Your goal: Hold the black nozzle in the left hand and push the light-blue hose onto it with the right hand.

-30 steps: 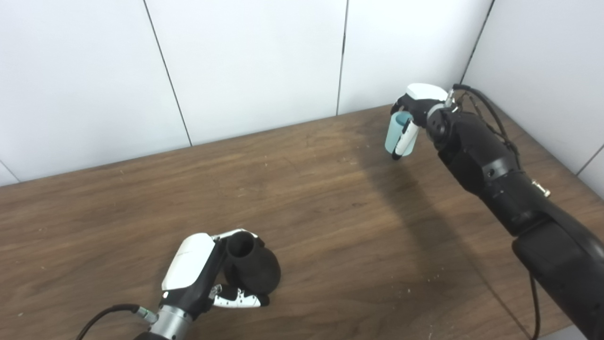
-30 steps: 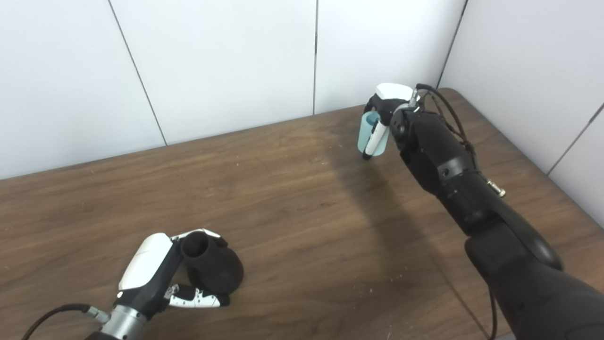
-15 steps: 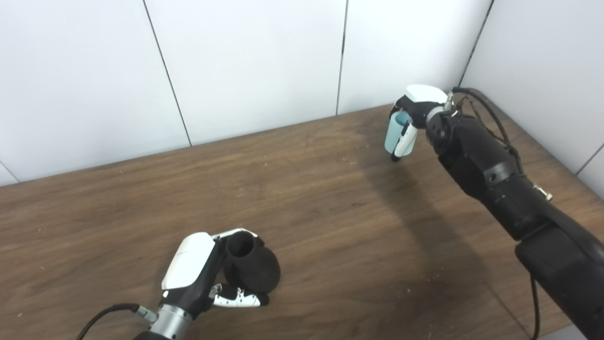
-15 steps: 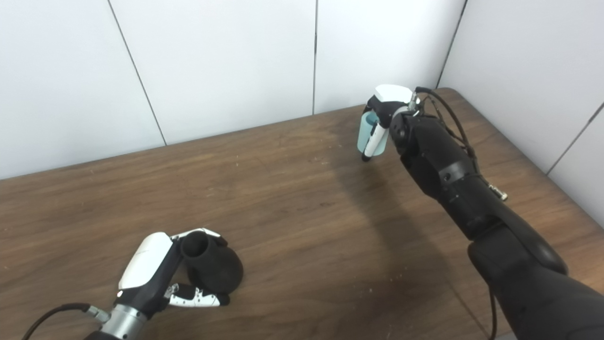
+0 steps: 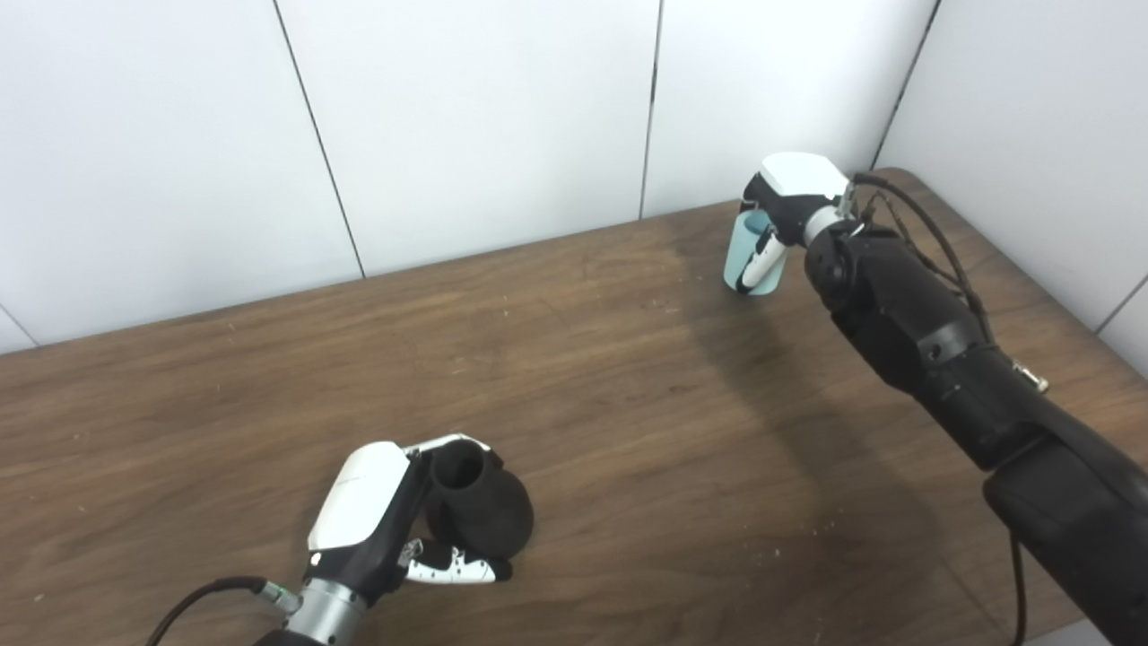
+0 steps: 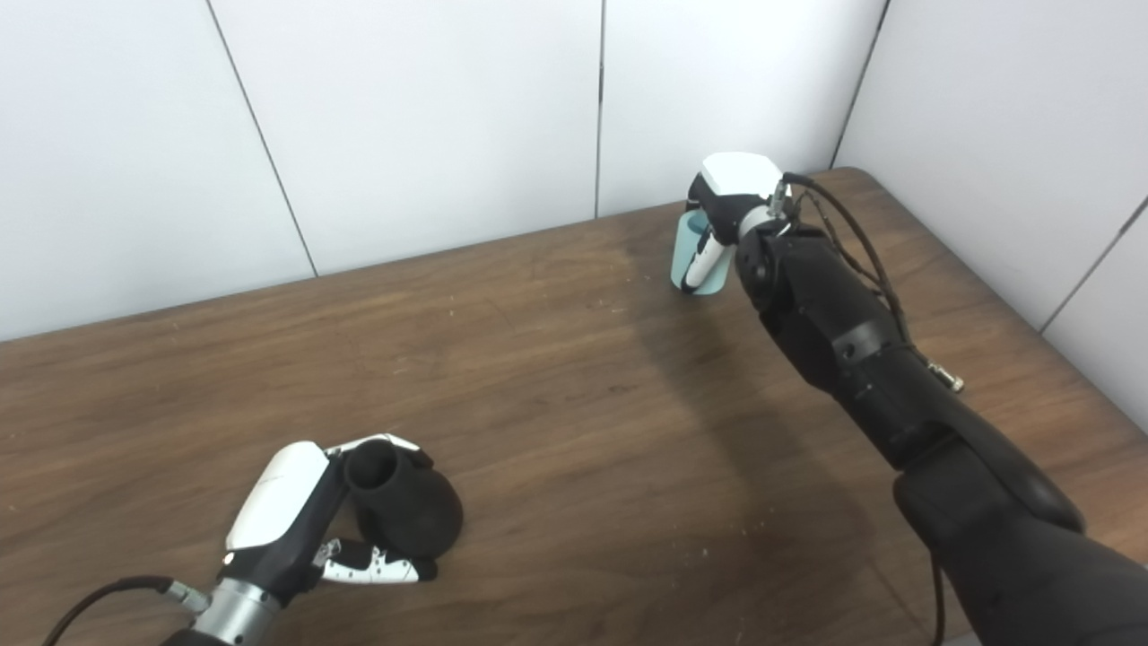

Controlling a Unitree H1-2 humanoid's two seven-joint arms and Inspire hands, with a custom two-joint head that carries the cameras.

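left hand (image 5: 377, 520) grips black nozzle (image 5: 480, 511) on counter (image 5: 628, 431) | right hand (image 5: 785, 202) clutches light-blue hose (image 5: 746, 260), far corner

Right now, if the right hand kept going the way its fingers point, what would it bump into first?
Probably the light-blue hose: the right hand points its fingers nearly level around the light-blue hose, whose lower end looks at the tabletop, though depth is unclear.

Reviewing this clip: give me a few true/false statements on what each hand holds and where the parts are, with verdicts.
1. The left hand is closed around the black nozzle. True.
2. The light-blue hose is already pushed onto the nozzle. False: they are far apart across the table.
3. The right hand grips the hose. True.
4. The nozzle is near the back wall. False: it sits at the near edge.
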